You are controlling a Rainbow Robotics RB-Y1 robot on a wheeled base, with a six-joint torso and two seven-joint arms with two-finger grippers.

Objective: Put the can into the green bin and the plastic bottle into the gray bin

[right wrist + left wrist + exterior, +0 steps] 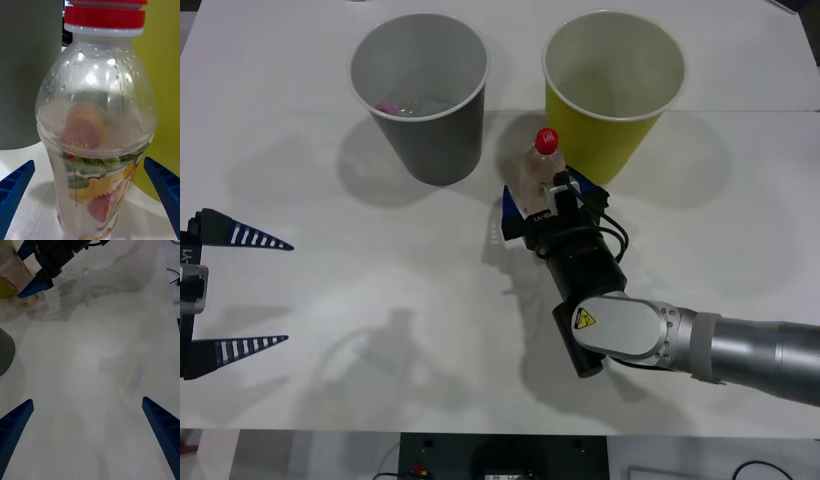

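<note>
Clear ribbed plastic bottle (pixel 542 170) between blue right gripper (pixel 542 206) jaws

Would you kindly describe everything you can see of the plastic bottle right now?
The plastic bottle is small, clear and ribbed at the shoulder, with a red screw cap over a white ring and a pale label printed with colourful fruit. Droplets cling inside its upper part. It stands upright on the white table, just in front of the green bin and to the right of the gray bin. The right gripper brackets it with open blue fingers on either side, not yet pressing on it.
</note>
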